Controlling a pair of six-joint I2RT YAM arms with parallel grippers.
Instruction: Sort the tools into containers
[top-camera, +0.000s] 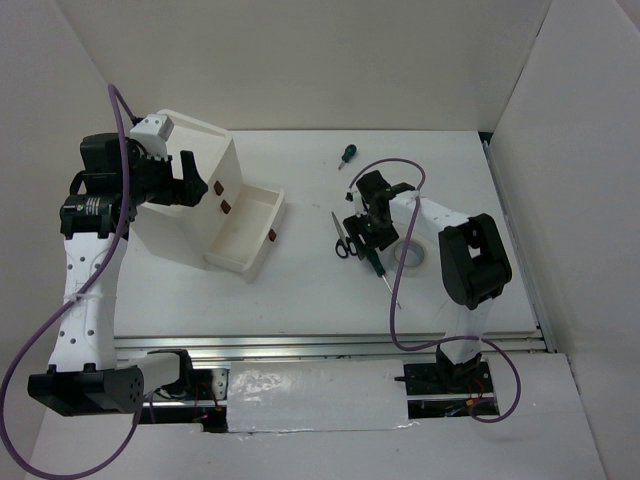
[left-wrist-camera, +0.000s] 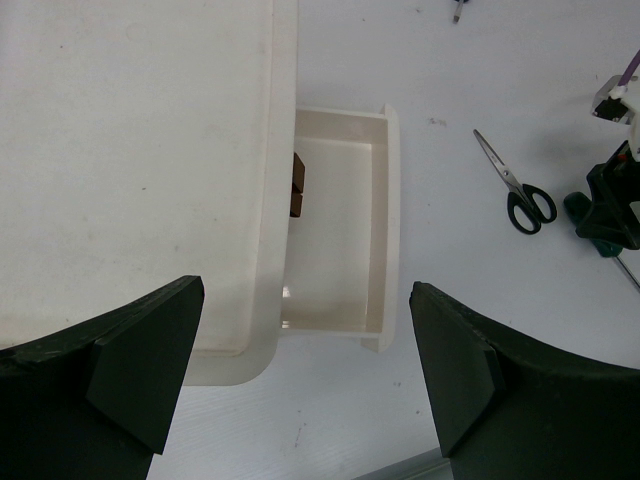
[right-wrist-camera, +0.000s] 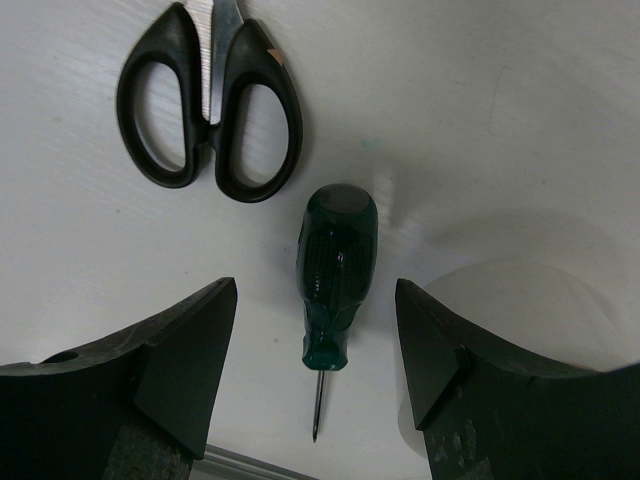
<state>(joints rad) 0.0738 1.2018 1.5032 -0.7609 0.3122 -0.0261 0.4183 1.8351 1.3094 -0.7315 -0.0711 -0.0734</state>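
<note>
Straddling the longer screwdriver (right-wrist-camera: 338, 262) with spread right gripper (right-wrist-camera: 315, 305), scissors (right-wrist-camera: 210, 110) at 11 o'clock; probably next: lowering, pinching it, carrying to the open drawer (top-camera: 268, 206) at 9 o'clock.

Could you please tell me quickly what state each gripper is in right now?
Left gripper: open, holding nothing.
Right gripper: open, straddling the dark green-handled screwdriver, not gripping it.

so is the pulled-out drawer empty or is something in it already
Empty: the drawer shows only bare white floor in the left wrist view, and the scissors and longer screwdriver lie out on the table.
</note>
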